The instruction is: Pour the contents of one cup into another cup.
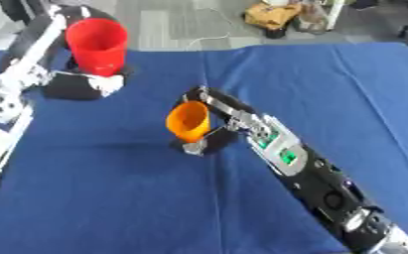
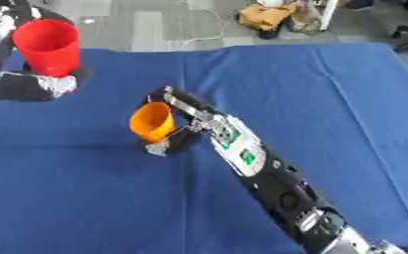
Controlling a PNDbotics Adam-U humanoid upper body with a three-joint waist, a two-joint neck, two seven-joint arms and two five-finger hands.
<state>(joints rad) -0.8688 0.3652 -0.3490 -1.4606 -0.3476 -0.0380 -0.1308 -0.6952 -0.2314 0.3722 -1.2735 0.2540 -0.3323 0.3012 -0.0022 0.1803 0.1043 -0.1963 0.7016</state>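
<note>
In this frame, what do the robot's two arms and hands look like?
The right arm is a long black casing with silver joints, a pale panel with green markings near the wrist and round fittings further back. The right hand is black with silver fingertips. The left arm is mostly silver-white segments with dark gaps. The left hand is black with silver patches.

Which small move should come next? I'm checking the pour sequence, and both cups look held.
Probably bring the cups together: the right hand holds the orange cup mid-table, while the left hand holds the red cup upright at the far left, well apart.
</note>
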